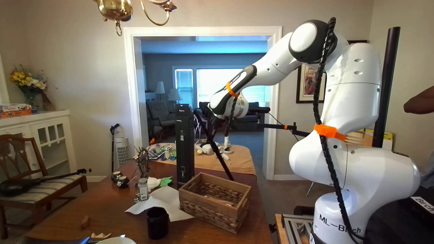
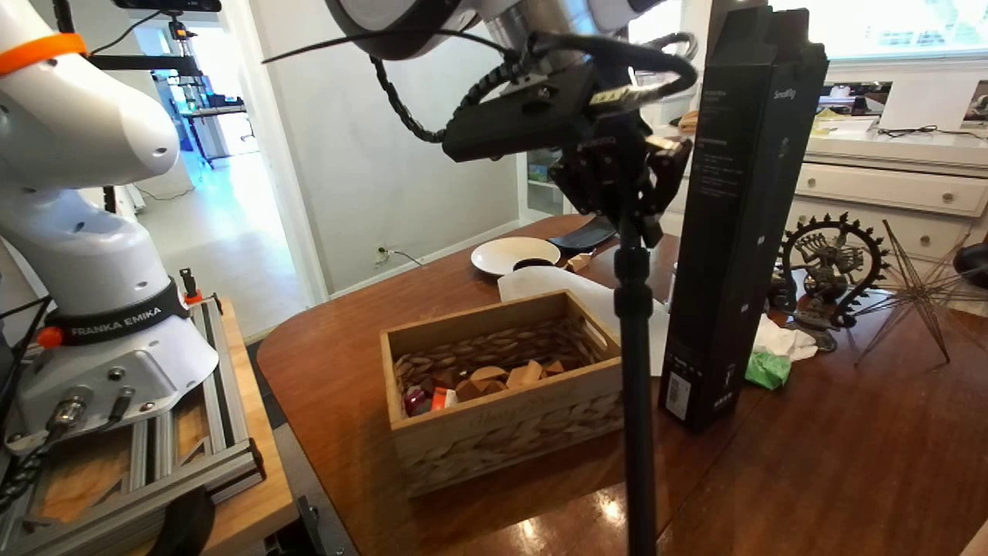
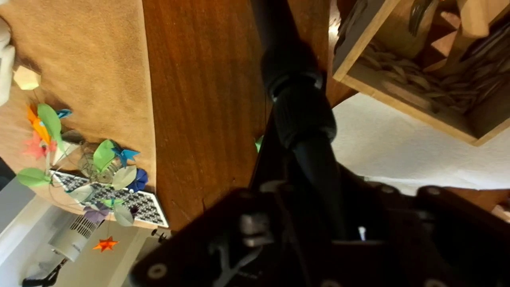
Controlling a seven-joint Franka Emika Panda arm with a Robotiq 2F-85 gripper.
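Blk claw (image 2: pixel 633 216), blk pole (image 2: pixel 637 401), brn woven basket (image 2: pixel 509 436), wht/blk arm (image 1: pixel 352 98)

In an exterior view, pole (image 2: pixel 637 417) and box (image 2: pixel 741 201) are seen right of the basket (image 2: pixel 509 431), in which blocks (image 2: pixel 525 375) are contained.

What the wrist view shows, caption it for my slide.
Fingers grip a pole over a table with a basket and a sheet.

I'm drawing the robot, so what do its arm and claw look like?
The arm is mostly white and rounded, with orange straps and a black ribbed cable. A black band near the bottom says FRANKA EMIKA. The claw is black with chunky, jointed fingers.
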